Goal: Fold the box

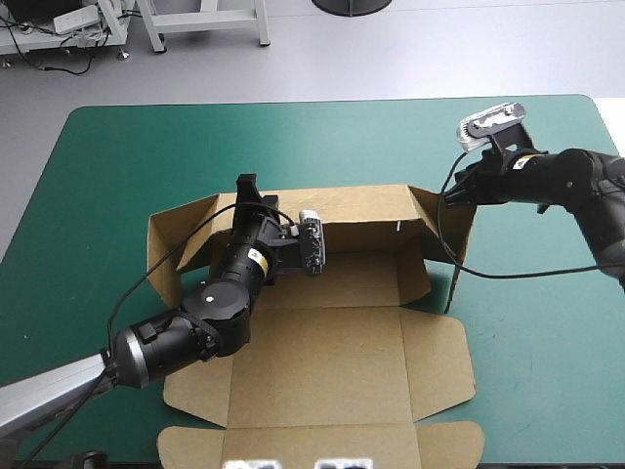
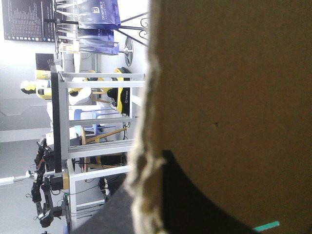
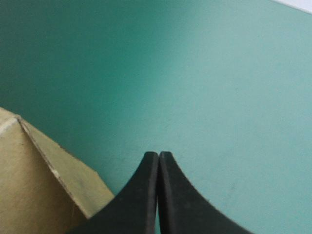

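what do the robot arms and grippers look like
The left arm and right arm are glossy black, built of rounded cylindrical segments. The left one is silver-grey toward its base and carries a small yellow label and a white dot. The right gripper has two straight black fingers tapering to points.

High view looks down; wrist views sit seemingly against the box [image 1: 332,342].

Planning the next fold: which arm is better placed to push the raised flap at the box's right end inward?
Right: the right gripper, fingers shut, sits just outside that flap, while the left gripper grips the box's back wall.
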`<state>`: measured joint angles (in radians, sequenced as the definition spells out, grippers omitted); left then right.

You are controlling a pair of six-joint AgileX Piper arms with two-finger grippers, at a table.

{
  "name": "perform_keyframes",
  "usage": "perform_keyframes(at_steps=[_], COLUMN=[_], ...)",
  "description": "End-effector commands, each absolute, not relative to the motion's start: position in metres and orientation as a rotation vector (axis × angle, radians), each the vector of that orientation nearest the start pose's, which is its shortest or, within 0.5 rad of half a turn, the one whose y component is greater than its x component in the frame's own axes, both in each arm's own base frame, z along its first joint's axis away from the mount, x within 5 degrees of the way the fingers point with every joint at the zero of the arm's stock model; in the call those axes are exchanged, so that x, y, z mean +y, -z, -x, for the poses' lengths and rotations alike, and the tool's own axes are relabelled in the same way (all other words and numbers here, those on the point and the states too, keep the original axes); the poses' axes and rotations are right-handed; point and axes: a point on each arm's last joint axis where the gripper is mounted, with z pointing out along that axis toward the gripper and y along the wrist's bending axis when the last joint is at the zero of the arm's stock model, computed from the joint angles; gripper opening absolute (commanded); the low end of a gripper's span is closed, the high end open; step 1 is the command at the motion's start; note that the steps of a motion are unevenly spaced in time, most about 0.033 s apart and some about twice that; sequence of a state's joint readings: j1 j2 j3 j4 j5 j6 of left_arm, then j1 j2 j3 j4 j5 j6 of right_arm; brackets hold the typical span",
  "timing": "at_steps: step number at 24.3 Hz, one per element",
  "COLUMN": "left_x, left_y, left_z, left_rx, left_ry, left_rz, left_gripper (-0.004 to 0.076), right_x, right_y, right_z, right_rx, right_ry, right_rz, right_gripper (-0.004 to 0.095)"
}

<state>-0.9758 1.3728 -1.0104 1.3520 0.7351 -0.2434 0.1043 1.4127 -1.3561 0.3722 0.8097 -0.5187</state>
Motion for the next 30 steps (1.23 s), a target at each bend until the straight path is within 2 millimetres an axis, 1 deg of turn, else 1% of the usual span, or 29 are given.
perform_keyframes(at_steps=[1,5,7,11,13,14,15,16,17,18,21,25,26,30], left_x=[-0.203,-0.203,-0.203,-0.203,-0.203,-0.203,-0.203,-0.203,-0.203,-0.203,-0.205,-0.205,-0.205,-0.205], left_y=[-0.352,-0.352,-0.352,-0.351,-0.351,-0.35,-0.35,-0.35,-0.35,-0.351,-0.35,-0.35,-0.35,-0.35], left_z=[-0.21,-0.21,-0.21,-0.21,-0.21,-0.21,-0.21,-0.21,-0.21,-0.21,-0.21,-0.209,-0.209,-0.21], left_rx=[1.375,1.379,1.378,1.388,1.394,1.397,1.397,1.397,1.393,1.391,1.378,1.379,1.381,1.381], left_ry=[-0.784,-0.78,-0.774,-0.766,-0.761,-0.76,-0.76,-0.76,-0.763,-0.765,-0.747,-0.743,-0.742,-0.742], left_rz=[-1.325,-1.321,-1.321,-1.319,-1.319,-1.32,-1.32,-1.32,-1.32,-1.321,-1.329,-1.33,-1.329,-1.33], left_gripper=[-0.0006,-0.0006,-0.0006,-0.0006,-0.0006,-0.0006,-0.0006,-0.0006,-0.0006,-0.0006,-0.0006,-0.0006,-0.0006,-0.0006], right_x=[0.063,0.066,0.068,0.073,0.075,0.073,0.069,0.067,0.064,0.063,0.065,0.068,0.069,0.069], right_y=[-0.392,-0.381,-0.375,-0.362,-0.354,-0.342,-0.331,-0.326,-0.319,-0.315,-0.3,-0.29,-0.29,-0.287], right_z=[-0.305,-0.304,-0.3,-0.291,-0.285,-0.279,-0.27,-0.266,-0.256,-0.251,-0.232,-0.225,-0.225,-0.224], right_rx=[2.212,2.299,2.357,2.319,2.288,2.248,2.199,2.165,2.092,2.058,1.933,1.831,1.812,1.774], right_ry=[-0.328,-0.384,-0.417,-0.491,-0.51,-0.487,-0.456,-0.445,-0.45,-0.457,-0.477,-0.493,-0.505,-0.488], right_rz=[0.574,0.651,0.704,0.793,0.83,0.843,0.819,0.8,0.776,0.771,0.84,0.865,0.842,0.845], right_gripper=[-0.0025,-0.0025,-0.0025,-0.0025,-0.0025,-0.0025,-0.0025,-0.0025,-0.0025,-0.0025,-0.0025,-0.0023,-0.0023,-0.0023])
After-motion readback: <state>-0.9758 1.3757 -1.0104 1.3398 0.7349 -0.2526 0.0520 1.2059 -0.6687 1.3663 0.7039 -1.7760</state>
